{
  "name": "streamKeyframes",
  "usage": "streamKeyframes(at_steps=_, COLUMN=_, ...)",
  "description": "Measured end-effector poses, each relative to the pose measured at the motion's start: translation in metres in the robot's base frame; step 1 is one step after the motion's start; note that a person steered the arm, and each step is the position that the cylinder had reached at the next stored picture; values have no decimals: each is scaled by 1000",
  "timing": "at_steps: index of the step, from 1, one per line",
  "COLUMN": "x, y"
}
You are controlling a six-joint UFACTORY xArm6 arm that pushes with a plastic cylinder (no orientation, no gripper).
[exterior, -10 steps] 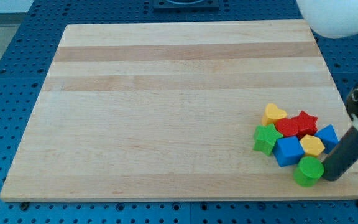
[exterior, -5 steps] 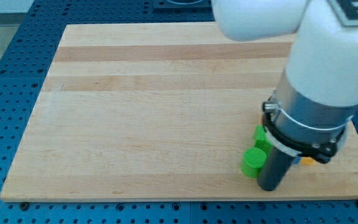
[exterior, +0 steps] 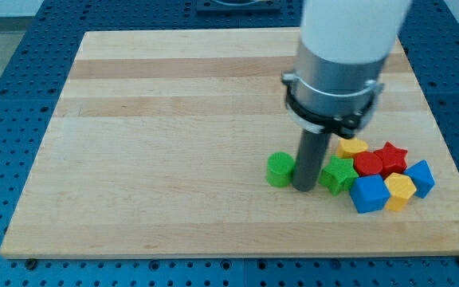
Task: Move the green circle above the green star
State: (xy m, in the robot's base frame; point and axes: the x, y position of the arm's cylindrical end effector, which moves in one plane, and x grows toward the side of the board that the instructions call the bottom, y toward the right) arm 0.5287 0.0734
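My tip (exterior: 304,188) rests on the tabletop (exterior: 174,119), between the green circle (exterior: 279,170) on the view's left and the green star (exterior: 339,174) on the view's right. The tool is a plain rod and holds nothing. The circle lies level with the star, just beside the tip.
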Motion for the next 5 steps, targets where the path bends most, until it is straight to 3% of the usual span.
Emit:
streamKeyframes(at_steps=3, x=-66, y=-82)
streamKeyframes(at_steps=5, x=-69, y=-148)
